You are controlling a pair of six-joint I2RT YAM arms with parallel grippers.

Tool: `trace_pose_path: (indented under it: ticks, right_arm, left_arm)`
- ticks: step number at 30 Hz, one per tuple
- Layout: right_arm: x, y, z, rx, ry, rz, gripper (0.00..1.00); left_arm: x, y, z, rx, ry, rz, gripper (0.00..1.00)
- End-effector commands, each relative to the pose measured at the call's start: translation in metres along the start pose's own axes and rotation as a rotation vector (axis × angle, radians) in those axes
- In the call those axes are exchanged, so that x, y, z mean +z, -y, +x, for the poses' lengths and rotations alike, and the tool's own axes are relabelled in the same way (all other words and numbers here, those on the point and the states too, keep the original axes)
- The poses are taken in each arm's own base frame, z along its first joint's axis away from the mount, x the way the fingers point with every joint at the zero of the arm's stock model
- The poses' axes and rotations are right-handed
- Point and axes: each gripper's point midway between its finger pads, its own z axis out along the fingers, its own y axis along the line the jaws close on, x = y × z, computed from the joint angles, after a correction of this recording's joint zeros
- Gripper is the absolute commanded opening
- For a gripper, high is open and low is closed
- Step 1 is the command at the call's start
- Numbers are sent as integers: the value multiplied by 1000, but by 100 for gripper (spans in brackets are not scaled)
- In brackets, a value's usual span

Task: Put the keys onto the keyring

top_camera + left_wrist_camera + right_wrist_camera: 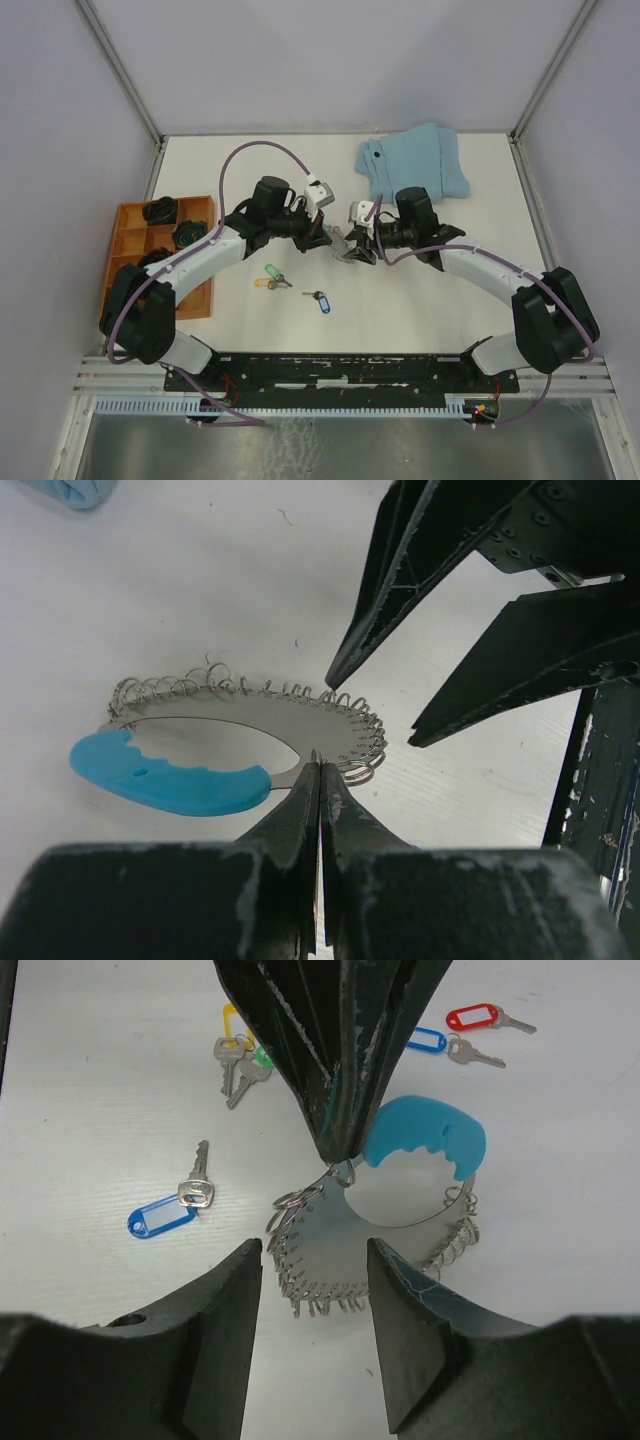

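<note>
The left gripper (pixel 318 765) is clamped on the rim of the keyring (pixel 170 780). The right gripper (pixel 315 1260) is empty, its jaws apart, with the ring just ahead of its tips. The keys (pixel 196 1188) lie loose beyond both grippers. None appears threaded, so all threading remains.

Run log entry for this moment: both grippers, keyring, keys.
left gripper: shut on keyring | right gripper: open, straddling keyring | keys: loose on table
</note>
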Motion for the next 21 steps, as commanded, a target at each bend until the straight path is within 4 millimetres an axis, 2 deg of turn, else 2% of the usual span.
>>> trace_pose_path:
  ticks: [1,4,8,10,15,21]
  right_arm:
    - [6,24,-41,-138,134,-10,54]
    - [10,23,-37,-164,137,-37,48]
    - [13,16,-33,-187,134,-98,47]
    - [15,13,-27,-196,114,-136,45]
    - [18,4,-34,-198,163,-209,38]
    - [19,-5,-29,-176,166,-257,34]
  left_arm:
    - [-4,10,-26,113,46,68,3]
    - [-2,14,-21,116,33,101,3]
    - [-1,9,-16,111,4,77,3]
    - [-2,13,-17,117,4,89,3]
    - [-2,16,-20,146,-2,66,3]
    - [-1,18,-22,152,-13,56,3]
